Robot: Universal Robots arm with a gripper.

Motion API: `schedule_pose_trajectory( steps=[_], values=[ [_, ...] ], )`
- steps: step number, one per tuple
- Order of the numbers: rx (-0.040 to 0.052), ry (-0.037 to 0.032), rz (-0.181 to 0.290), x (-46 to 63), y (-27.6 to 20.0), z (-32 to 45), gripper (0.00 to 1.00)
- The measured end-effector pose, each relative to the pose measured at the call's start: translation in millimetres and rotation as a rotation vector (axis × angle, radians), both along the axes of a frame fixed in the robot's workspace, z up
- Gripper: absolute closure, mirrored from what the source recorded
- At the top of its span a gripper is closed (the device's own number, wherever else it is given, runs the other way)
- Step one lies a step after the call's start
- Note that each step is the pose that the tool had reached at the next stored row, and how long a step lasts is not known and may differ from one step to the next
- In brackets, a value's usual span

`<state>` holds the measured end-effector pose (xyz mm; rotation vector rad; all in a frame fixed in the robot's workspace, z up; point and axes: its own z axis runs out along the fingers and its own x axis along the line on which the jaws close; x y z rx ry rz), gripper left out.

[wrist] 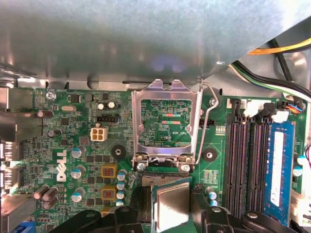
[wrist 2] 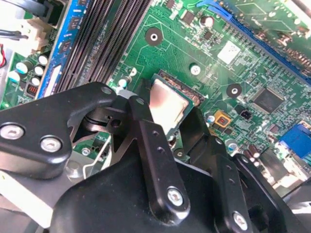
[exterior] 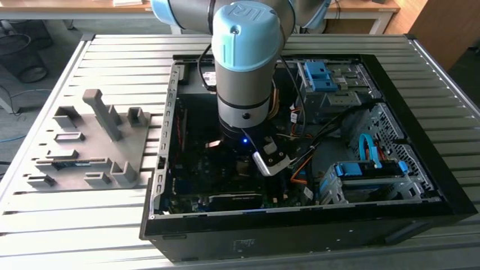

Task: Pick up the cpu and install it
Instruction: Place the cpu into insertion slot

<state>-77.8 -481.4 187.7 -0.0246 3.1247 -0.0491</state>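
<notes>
Silvery-grey metal faces up on the one cpu (wrist: pixel 171 206), gripped by two opposite edges between the black jaws of the gripper (wrist 2: pixel 167 127), which are closed to the chip's width. It sits directly over the single socket (wrist: pixel 158 180) of the motherboard (wrist: pixel 73 145); I cannot tell whether they touch. One load frame (wrist: pixel 165 92) stands flipped open, its one wire lever (wrist: pixel 209 124) raised. One blue memory stick (wrist: pixel 281 170) stands nearby. In the exterior view, the arm (exterior: pixel 244 67) reaches into the open computer case (exterior: pixel 315 236) on the slatted table (exterior: pixel 90 225).

1. My grey-and-blue robot arm (exterior: pixel 244 73) reaches into the open black computer case (exterior: pixel 300 236) on the ribbed metal table (exterior: pixel 112 50).
2. A grey moulded fixture (exterior: pixel 98 146) lies near the table's edge at the exterior view's left.
</notes>
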Motion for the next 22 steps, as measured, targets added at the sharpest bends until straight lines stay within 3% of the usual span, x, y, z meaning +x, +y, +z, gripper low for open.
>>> schedule_pose_trajectory(
  steps=[5,22],
  values=[
    [0.0003,-0.0006,0.000,-0.1,0.0,3.4,0.50],
    [0.0002,0.0004,0.012,1.0,0.0,0.9,0.50]
  ],
)
